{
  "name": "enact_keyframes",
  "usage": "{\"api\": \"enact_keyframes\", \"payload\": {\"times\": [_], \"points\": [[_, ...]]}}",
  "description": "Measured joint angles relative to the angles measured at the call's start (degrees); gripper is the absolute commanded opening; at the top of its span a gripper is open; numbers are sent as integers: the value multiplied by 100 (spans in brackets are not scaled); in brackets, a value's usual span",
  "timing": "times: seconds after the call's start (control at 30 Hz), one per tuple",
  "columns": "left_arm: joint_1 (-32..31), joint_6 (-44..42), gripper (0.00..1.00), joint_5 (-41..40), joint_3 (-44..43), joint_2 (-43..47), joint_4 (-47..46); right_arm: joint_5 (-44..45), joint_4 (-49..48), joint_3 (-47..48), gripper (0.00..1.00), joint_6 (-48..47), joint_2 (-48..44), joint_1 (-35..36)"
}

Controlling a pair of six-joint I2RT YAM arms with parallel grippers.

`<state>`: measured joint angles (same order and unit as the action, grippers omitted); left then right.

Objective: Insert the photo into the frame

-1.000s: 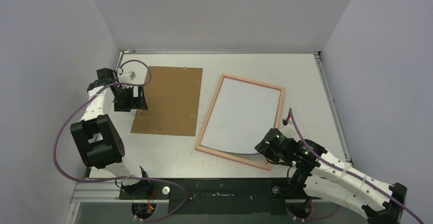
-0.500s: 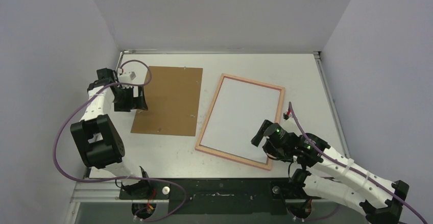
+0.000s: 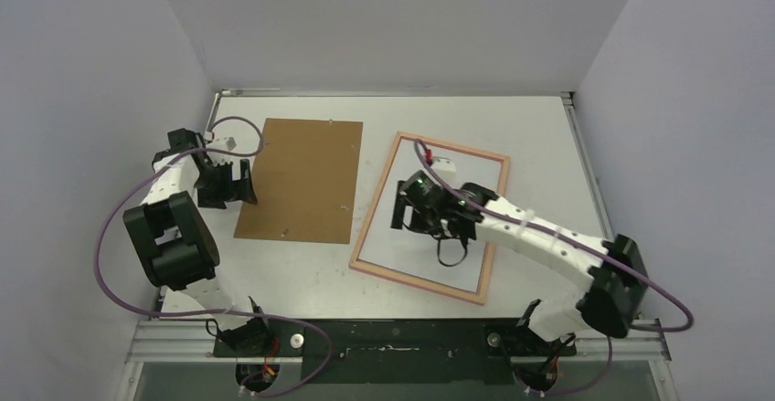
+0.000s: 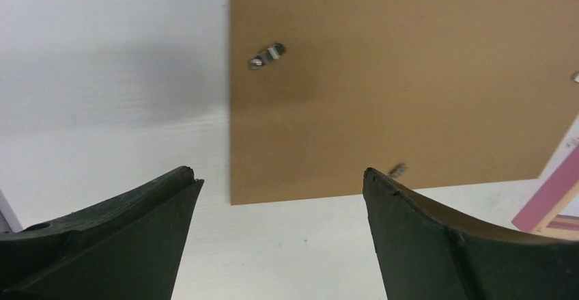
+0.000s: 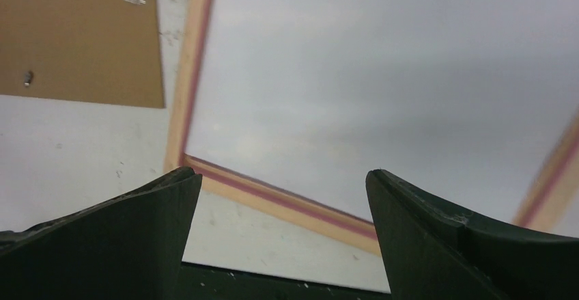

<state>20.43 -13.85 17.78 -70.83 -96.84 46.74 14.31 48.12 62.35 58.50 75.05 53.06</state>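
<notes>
The pink-edged frame (image 3: 374, 202) lies flat on the table, right of centre. The photo (image 3: 393, 253) rests inside it with its plain white side up, and its edges sit within the border. My right gripper (image 3: 402, 211) hovers over the middle of the photo, open and holding nothing. In the right wrist view the white photo (image 5: 382, 74) and the near left corner of the frame (image 5: 273, 201) show beyond my open right gripper (image 5: 281, 171). My left gripper (image 3: 239, 184) stands open beside the left edge of the brown panel, and in its wrist view my left gripper (image 4: 280, 172) is empty.
The brown hardboard backing panel (image 3: 302, 179) lies flat left of the frame, with small metal tabs (image 4: 267, 55) on it. White walls close the table on three sides. The right arm's purple cable (image 3: 640, 300) loops near its base.
My right gripper opened and let go of the photo's near right corner, and the sheet settled flat inside the frame. The right arm then swung up and left over the frame. The left arm barely shifted.
</notes>
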Motion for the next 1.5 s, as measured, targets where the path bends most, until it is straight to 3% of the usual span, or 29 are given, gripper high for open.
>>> {"api": "enact_keyframes", "payload": {"times": [0.33,0.57,0.97,1.3,1.5], "points": [[501,-136,83,-256,-529,-973,-42,-516,-1270,3410,93,-1379,3775,24],[348,26,74,-249,-1021,-1327,-155,-533,-1381,4588,92,-1478,5132,-7],[26,282,74,-258,-1414,-1867,-378,-566,-1488,4964,92,-1318,5976,-286],[-20,278,73,-262,-1458,-1904,-407,-756,-1917,3982,91,-1467,5442,-352],[-20,212,73,-267,-1434,-1902,-413,-1019,-1834,3875,91,-1803,5320,-352]]}}
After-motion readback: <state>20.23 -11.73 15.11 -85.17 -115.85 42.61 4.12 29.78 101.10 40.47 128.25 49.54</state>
